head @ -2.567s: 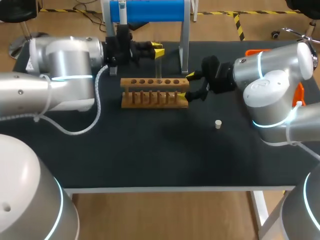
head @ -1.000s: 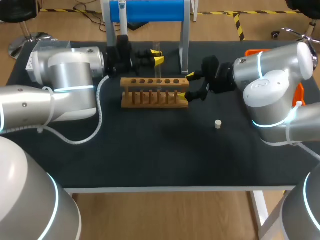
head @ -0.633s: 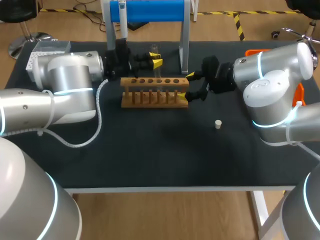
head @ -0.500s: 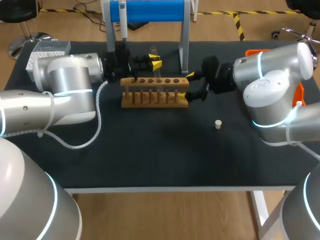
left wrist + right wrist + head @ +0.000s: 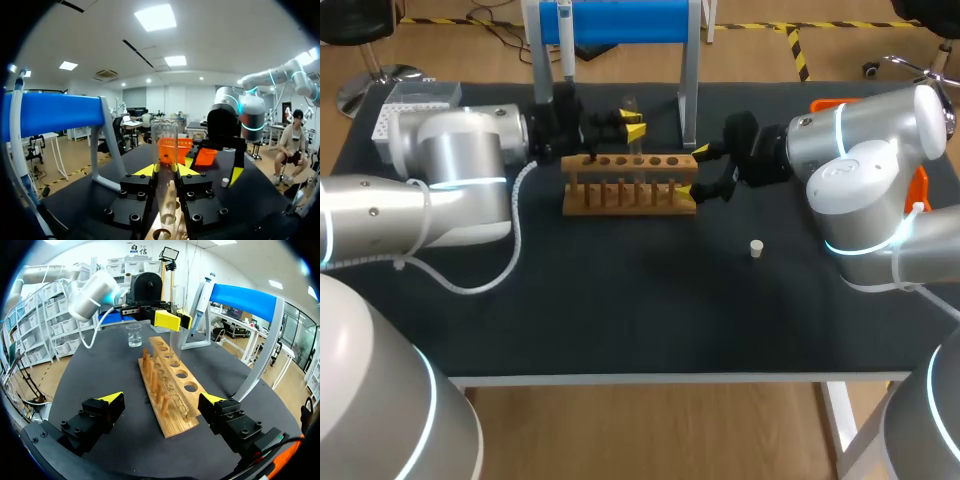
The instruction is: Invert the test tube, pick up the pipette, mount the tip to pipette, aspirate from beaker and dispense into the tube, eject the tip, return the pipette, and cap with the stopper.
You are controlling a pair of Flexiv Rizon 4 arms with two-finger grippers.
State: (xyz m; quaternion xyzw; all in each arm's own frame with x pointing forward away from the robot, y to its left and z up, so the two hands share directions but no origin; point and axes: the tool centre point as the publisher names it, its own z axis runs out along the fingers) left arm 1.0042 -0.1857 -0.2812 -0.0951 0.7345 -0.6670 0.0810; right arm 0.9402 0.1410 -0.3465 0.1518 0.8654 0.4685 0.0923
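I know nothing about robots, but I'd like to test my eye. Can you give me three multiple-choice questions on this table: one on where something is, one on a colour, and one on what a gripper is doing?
1. Where does the white stopper lie relative to the wooden rack?
A. In one of its holes
B. On top of it
C. On the table, apart from it

2. What colour is the top bar of the stand behind the rack?
A. Red
B. Blue
C. Green

3. What state is the left gripper in?
A. Shut on the glass test tube
B. Open and empty
C. Shut on the stopper

Answers:
1. C: the head view shows it alone on the black surface.
2. B: the bar is plainly blue in every view.
3. A: in the left wrist view both yellow fingers press the upright tube from two sides.
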